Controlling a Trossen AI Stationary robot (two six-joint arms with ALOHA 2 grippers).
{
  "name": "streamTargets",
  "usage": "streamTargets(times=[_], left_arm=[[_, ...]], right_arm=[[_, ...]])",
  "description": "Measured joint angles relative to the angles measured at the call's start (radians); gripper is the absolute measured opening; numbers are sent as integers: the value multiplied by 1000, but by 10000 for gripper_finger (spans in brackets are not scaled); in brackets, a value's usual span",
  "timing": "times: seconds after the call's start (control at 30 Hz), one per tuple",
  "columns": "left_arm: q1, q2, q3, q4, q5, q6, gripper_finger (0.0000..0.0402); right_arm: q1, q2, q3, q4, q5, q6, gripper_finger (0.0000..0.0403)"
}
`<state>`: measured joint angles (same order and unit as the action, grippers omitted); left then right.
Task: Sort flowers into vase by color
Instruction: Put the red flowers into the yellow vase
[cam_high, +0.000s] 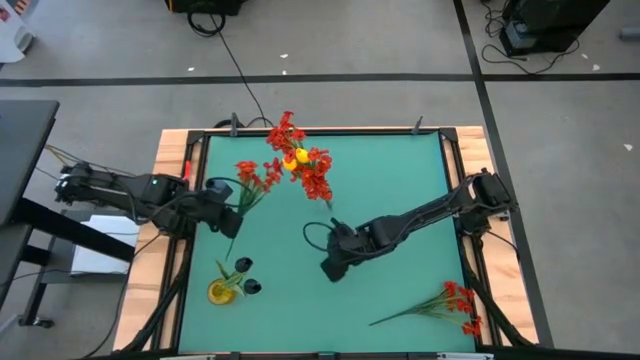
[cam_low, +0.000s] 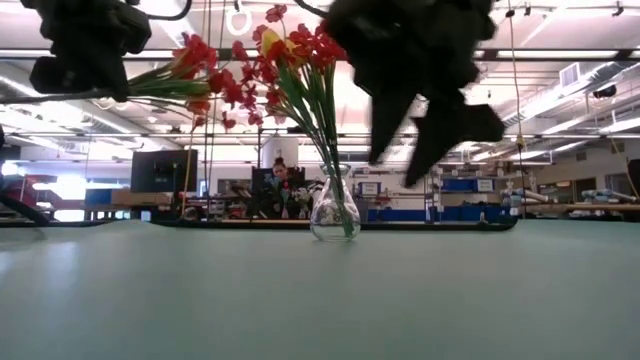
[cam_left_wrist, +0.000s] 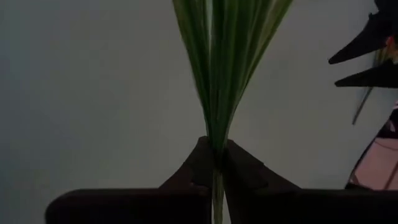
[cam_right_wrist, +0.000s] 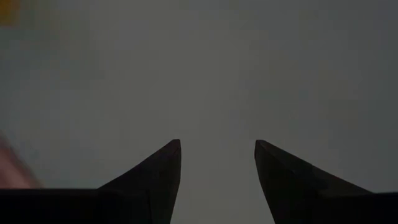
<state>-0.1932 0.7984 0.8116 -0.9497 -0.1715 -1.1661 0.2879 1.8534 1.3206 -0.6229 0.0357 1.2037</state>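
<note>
A clear glass vase (cam_low: 334, 212) stands at the table's far middle. It holds several red flowers and two yellow flowers (cam_high: 300, 160) by their stems. My left gripper (cam_high: 230, 200) is to the vase's left, raised, and shut on a red flower sprig (cam_high: 257, 178), whose blossoms also show in the low view (cam_low: 200, 62). My right gripper (cam_high: 332, 268) hangs open and empty over the table's middle, fingers down (cam_low: 420, 135). More red flowers (cam_high: 452, 302) lie at the near right. A yellow vase (cam_high: 222, 290) is at the near left. My left gripper pinches the sprig's bunched green stems (cam_left_wrist: 217, 144) between its two fingers, below where the leaves fan out. It comes slanting down from the table's left. The sprig is lifted clear and lies roughly level, blossoms toward the vase; a thin stem end (cam_high: 232, 245) trails toward the near edge.
A raised frame (cam_high: 200, 135) runs around the green mat. Two dark blossoms stick out of the yellow vase. A dark cable loop (cam_high: 315, 235) lies by my right arm. The green mat (cam_high: 400, 180) lies bare at the far right.
</note>
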Motion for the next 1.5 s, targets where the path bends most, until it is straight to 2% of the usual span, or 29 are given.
streamTargets(times=[0.17, 0.27, 0.47, 0.7, 0.93, 1.23, 1.37, 1.5], left_arm=[[-15, -25, 0, 46, 11, 153, 26], [-46, -85, 0, 47, 14, 181, 28], [-126, -268, 0, -111, -31, 181, 20], [-159, -437, 0, -75, -62, 318, 24], [-191, -522, -94, 189, 23, 533, 33], [-262, -651, -299, 604, 254, 736, 14], [-307, -669, -432, 789, 358, 758, 14], [-352, -668, -532, 885, 366, 772, 14]], right_arm=[[-11, -4, 5, 177, 22, 98, 212], [-7, -8, 5, 257, 49, 141, 212], [29, -8, 5, 269, 110, 259, 211], [56, -8, 5, 262, 206, 370, 211], [69, -8, 5, 263, 256, 395, 211], [91, -8, 5, 216, 260, 392, 211], [99, -8, 5, 156, 235, 393, 211], [107, -8, 5, 124, 202, 421, 211]])
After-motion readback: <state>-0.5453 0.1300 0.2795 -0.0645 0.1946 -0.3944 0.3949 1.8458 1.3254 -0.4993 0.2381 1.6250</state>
